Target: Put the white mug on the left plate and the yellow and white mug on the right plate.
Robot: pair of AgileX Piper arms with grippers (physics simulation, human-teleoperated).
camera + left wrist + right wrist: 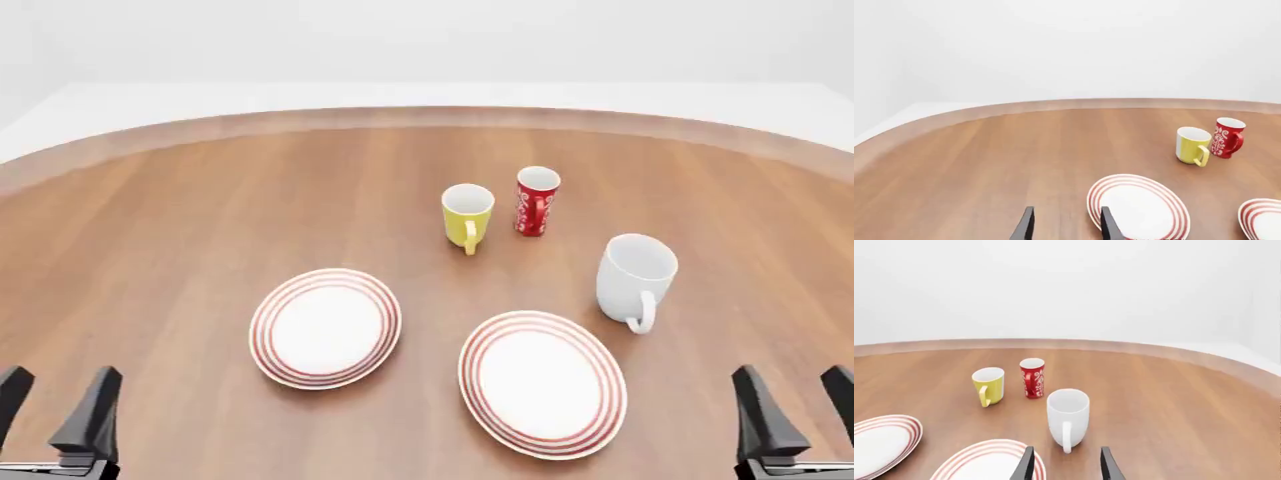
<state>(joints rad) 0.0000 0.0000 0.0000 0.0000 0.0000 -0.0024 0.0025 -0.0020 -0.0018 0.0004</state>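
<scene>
Bright, even, diffuse light, no clear source. Shadows barely there, faint under mugs. No glare on table (200, 230). All views sharp, no blur. Table edge bows toward frame sides, wide-angle distortion.

A round wooden tabletop (187, 220) fills the front view. The left plate (326, 327) and the right plate (543, 383) lie flat near the near edge, close together but apart, both bare. The white mug (634, 277) stands upright just beyond the right plate's far right rim, handle toward the camera. Farther back, near the middle, the yellow mug (467, 215) stands upright with its handle toward the camera, and a red cup (537, 201) stands just to its right. The left tool (54, 415) sits at the bottom left corner and the right tool (797, 412) at the bottom right, each with fingers spread and holding nothing, well apart from the plates and mugs.
</scene>
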